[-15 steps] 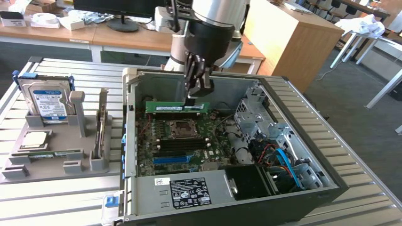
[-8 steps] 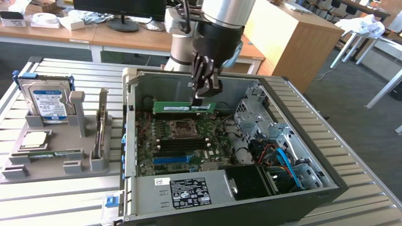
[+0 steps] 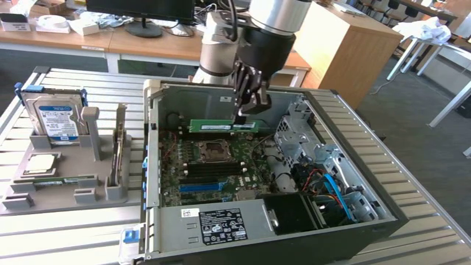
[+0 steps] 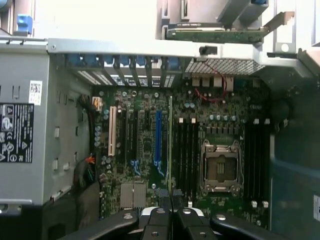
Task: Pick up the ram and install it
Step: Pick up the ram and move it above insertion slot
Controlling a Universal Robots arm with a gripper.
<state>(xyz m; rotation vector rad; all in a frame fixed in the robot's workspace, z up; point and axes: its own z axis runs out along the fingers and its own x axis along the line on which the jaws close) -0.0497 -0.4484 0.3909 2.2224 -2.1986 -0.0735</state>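
1. Jaws are clenched on the ram (image 3: 220, 126), pinching it toward one end.
2. Ram hangs level inside the open PC case (image 3: 191, 99), up above the motherboard (image 3: 213, 165).
3. Wrist view has the stick edge-on, running alongside the black memory slots (image 4: 187, 155).

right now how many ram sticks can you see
2: one ram held by the tool over the motherboard, a second stick lying in the grey tray; more may be hidden.

Slatted metal table (image 3: 74, 237), bearing open computer case (image 3: 331, 244) and, just beside it toward the exterior view's left, grey tray (image 3: 63, 193).
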